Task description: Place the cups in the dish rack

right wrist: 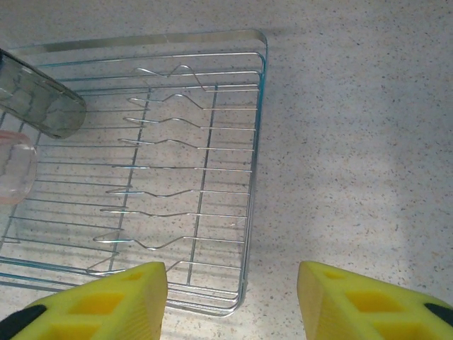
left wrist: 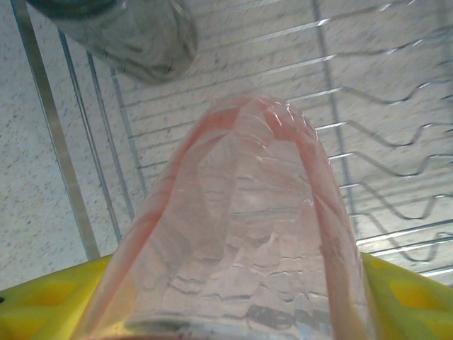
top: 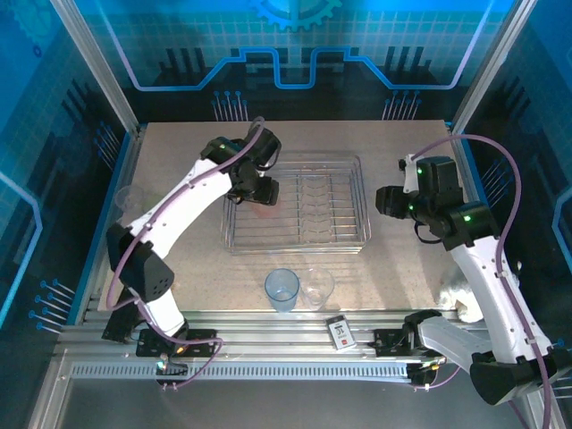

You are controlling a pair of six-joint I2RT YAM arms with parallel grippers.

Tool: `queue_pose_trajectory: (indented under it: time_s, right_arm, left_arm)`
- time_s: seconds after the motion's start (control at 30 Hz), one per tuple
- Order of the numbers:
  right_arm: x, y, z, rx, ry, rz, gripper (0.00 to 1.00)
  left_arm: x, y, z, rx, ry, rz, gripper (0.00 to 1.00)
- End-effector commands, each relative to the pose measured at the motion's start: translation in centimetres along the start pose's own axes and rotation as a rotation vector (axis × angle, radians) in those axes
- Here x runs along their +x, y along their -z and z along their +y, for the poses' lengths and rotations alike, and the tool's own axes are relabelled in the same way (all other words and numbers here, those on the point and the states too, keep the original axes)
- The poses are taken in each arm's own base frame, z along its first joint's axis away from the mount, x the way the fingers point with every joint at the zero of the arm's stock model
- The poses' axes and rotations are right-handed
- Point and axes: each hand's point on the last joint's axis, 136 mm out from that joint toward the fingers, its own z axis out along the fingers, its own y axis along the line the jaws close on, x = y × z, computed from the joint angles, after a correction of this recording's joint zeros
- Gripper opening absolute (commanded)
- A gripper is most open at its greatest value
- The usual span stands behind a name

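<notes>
One grey cup [right wrist: 39, 99] lying in dish rack [top: 331, 210]; pink cup [left wrist: 241, 227] clamped in left fingers [left wrist: 410, 297]; right fingers [right wrist: 106, 301] spread.

Seen from above, the left gripper [top: 259, 195] covers most of the pink cup [top: 265, 210]. Only a reddish sliver of it shows over the rack [top: 357, 206], and the fingertips sit hidden under the wrist.

On the left wrist camera that cup is blurred and runs off the bottom edge. It hides the inner faces of the yellow fingers [left wrist: 403, 297], which are also cut by the frame. A grey cup [left wrist: 134, 35] is cut off at the top edge.

On the right wrist camera both cups and the rack's left end run off the left edge. The right gripper [right wrist: 232, 290] is cropped at the bottom.

The print on the card [top: 340, 332] is too small to read. A pale lump [top: 454, 290] behind the right arm is partly hidden, and I cannot tell what it is.
</notes>
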Motion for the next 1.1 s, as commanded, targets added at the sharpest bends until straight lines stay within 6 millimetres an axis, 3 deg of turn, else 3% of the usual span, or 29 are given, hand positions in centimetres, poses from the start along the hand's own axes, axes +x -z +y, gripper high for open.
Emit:
queue_pose_trajectory:
  time_s: [0.0, 0.33, 0.67, 1.07]
  right_arm:
    - [0.0, 0.3, -0.9, 0.033, 0.009, -0.014, 0.52]
    - [0.4, 0.5, -0.3, -0.005, 0.017, -0.014, 0.54]
    - [0.8, 0.5, -0.4, -0.001, 0.018, -0.001, 0.54]
    - [1.0, 0.6, -0.4, -0.004, 0.006, 0.002, 0.53]
  left_arm:
    - [0.3, 0.1, 1.3, -0.085, -0.033, 0.032, 0.16]
    - [-0.4, -3.7, 2.2, -0.138, -0.043, 0.090, 0.29]
    - [-1.6, -5.4, 4.6, -0.154, 0.015, 0.074, 0.34]
    - [-1.8, -7.6, 5.4, -0.170, -0.004, 0.094, 0.45]
